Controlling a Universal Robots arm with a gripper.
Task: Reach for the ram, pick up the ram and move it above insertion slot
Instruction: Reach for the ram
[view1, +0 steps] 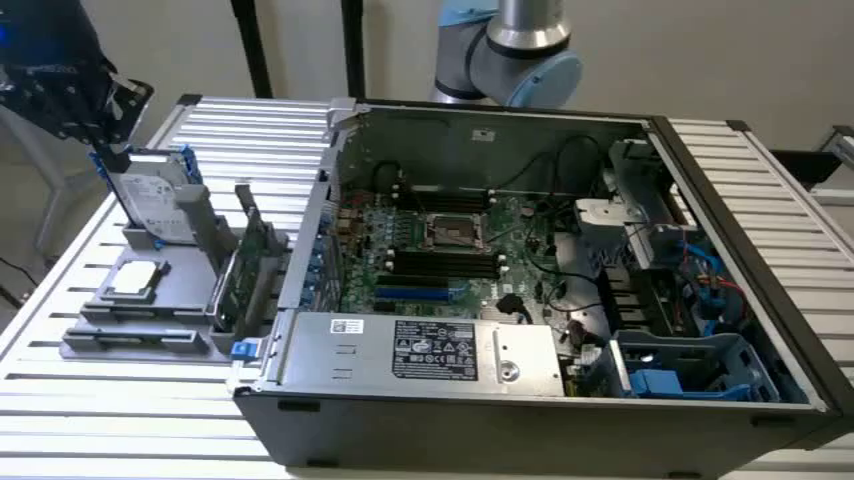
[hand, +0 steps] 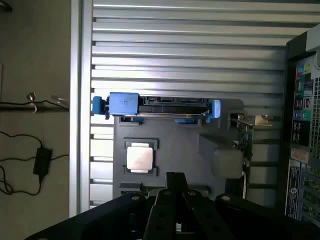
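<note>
My gripper (view1: 60, 80) hangs dark and high at the exterior view's left, above the far end of a grey parts holder (view1: 147, 335). In the wrist view the gripper (hand: 175, 187) looks down on that holder (hand: 175, 145). Green boards stand on edge in the holder's side nearest the case. The ram (view1: 234, 285) seems to be the thin green one there, seen edge-on as a narrow strip (hand: 245, 150), apart from the gripper. A wider card with a metal bracket (view1: 248, 215) stands beside it. The motherboard's black slots (view1: 434, 262) lie inside the open computer case (view1: 534, 400).
The holder also carries a hard drive in a blue caddy (view1: 154, 205) (hand: 157, 105) and a square processor (view1: 138, 280) (hand: 139, 158). Everything rests on a slatted metal table (view1: 120, 420). The arm's base (view1: 521, 50) rises behind the case. Cables and a power brick (hand: 42, 159) lie beyond the table edge.
</note>
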